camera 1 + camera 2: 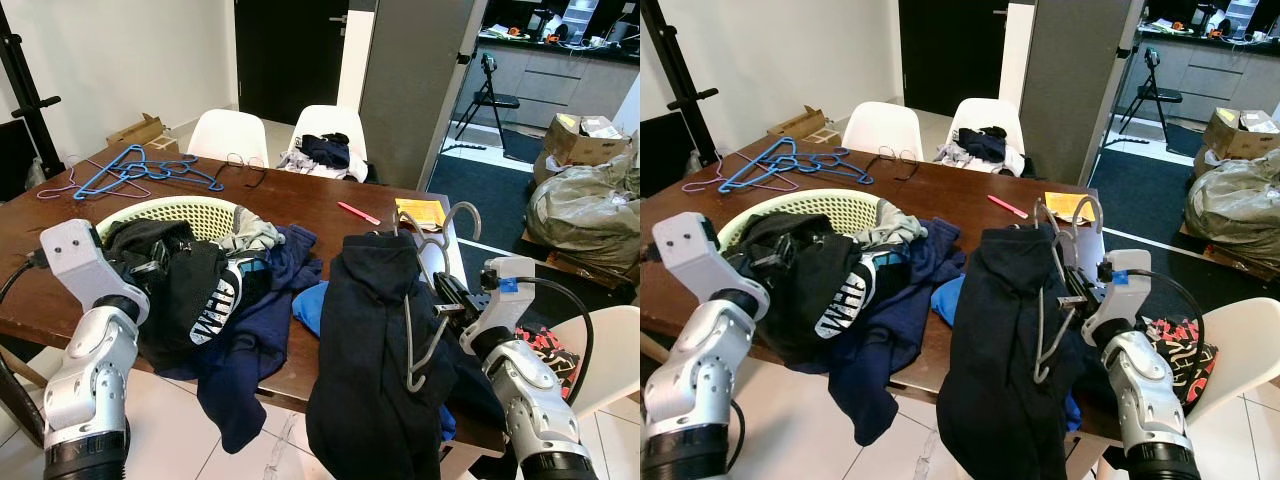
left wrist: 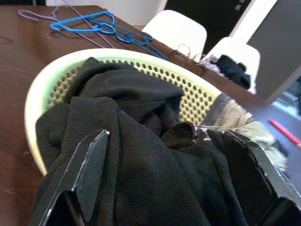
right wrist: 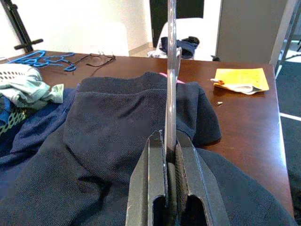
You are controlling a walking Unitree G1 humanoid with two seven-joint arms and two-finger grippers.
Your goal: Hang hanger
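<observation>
In the eye views, the right gripper [image 1: 447,300] at four o'clock holds a grey hanger [image 1: 425,300] draped with a dark navy garment [image 1: 370,370] over the table [image 1: 300,200] edge; at nine o'clock the left gripper [image 1: 160,270] rests on black clothes [image 1: 180,285] by the laundry basket [image 1: 190,212]. Left wrist view: its fingers [image 2: 89,165] spread wide over the black clothes. Right wrist view: fingers [image 3: 186,188] clamped tight on the hanger.

The right pincer [image 3: 170,188] is raised at the right arm's tip, its two black fingers clamped together. The left pincer [image 2: 183,188] reaches forward with its fingers [image 2: 84,169] spread wide apart.
</observation>
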